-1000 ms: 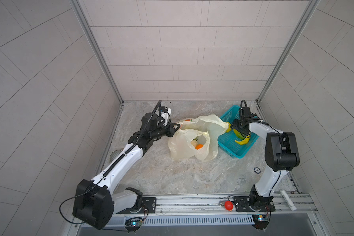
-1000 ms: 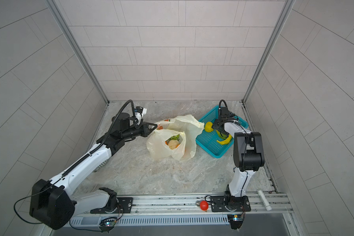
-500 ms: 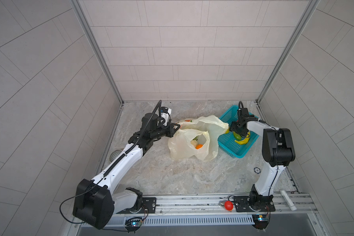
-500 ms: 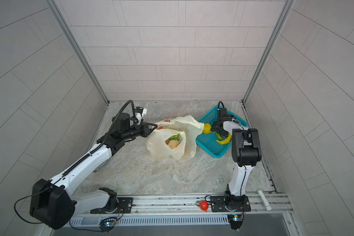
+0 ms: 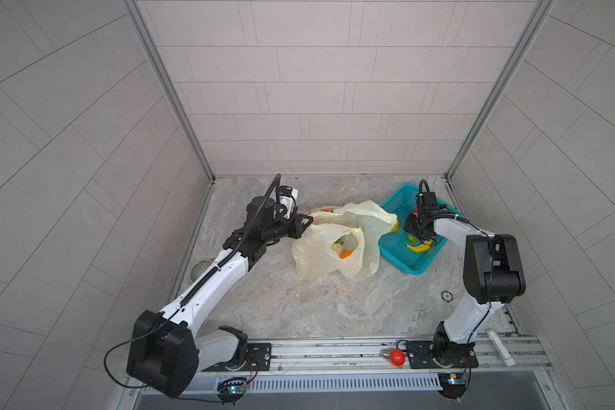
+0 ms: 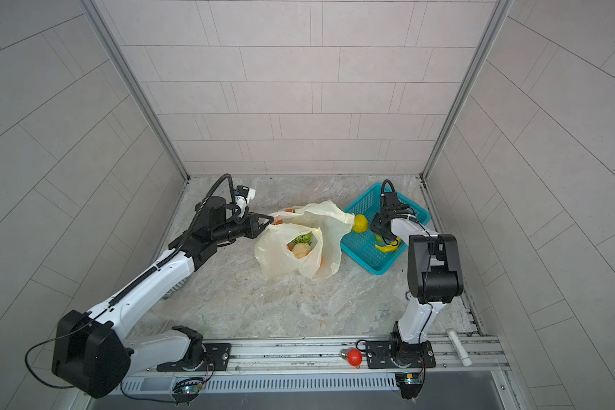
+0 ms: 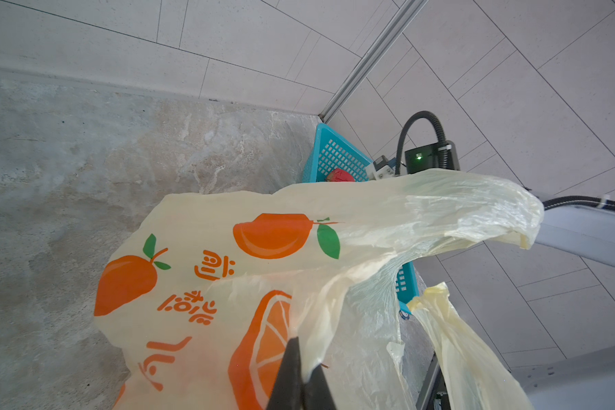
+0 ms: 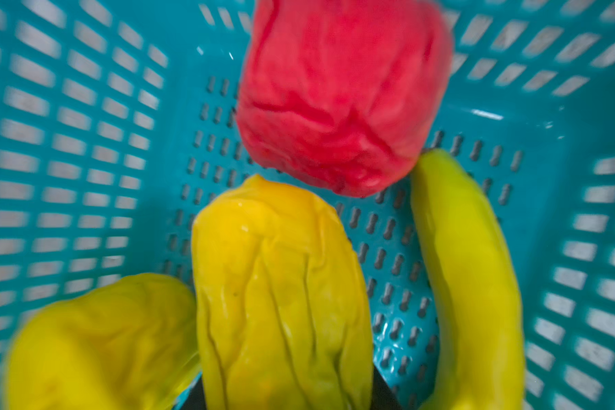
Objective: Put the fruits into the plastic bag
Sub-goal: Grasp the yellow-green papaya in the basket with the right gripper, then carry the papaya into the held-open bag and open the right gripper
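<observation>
pinching thin film, the left gripper (image 7: 304,355) is clamped shut on the plastic bag (image 5: 320,255), which lies just beside the basket (image 5: 398,255) with a few fruits (image 6: 300,250) in it. the right gripper (image 5: 417,237) reaches down inside the basket, its fingers flanking a yellow fruit (image 8: 281,284); whether they squeeze it i cannot tell. a red fruit (image 8: 338,99) and a banana (image 8: 469,266) lie in the basket too.
</observation>
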You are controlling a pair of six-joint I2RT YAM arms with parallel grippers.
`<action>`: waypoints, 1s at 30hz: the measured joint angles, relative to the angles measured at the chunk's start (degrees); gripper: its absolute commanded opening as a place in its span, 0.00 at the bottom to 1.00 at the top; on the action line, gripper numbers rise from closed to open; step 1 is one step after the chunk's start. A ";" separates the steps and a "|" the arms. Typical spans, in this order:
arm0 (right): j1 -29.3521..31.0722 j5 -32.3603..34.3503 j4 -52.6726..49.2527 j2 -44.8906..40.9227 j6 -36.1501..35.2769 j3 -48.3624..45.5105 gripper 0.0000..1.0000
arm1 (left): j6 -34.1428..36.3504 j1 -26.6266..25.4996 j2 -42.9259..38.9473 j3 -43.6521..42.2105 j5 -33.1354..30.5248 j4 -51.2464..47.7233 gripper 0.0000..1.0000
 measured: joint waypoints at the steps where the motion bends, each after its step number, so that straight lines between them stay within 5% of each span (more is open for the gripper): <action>1: 0.09 -0.33 -0.17 -2.01 0.52 -0.02 0.28 | 0.00 0.00 0.02 0.00 -0.02 0.07 0.00; 9: 4.66 -4.74 2.91 -23.58 -1.88 2.43 0.28 | -0.02 0.00 0.13 0.00 -0.20 0.15 0.00; 14: 16.50 -9.55 6.84 -32.94 -10.80 5.44 0.29 | -0.02 0.00 0.13 0.00 -0.37 0.15 0.00; 20: 32.17 -16.61 7.17 -34.49 -18.53 4.87 0.30 | -0.02 0.00 0.11 -0.02 -0.90 0.15 0.00; 30: 35.95 -15.10 4.66 -31.76 -23.28 -0.52 0.31 | 0.00 0.00 0.09 0.00 -1.03 0.11 0.00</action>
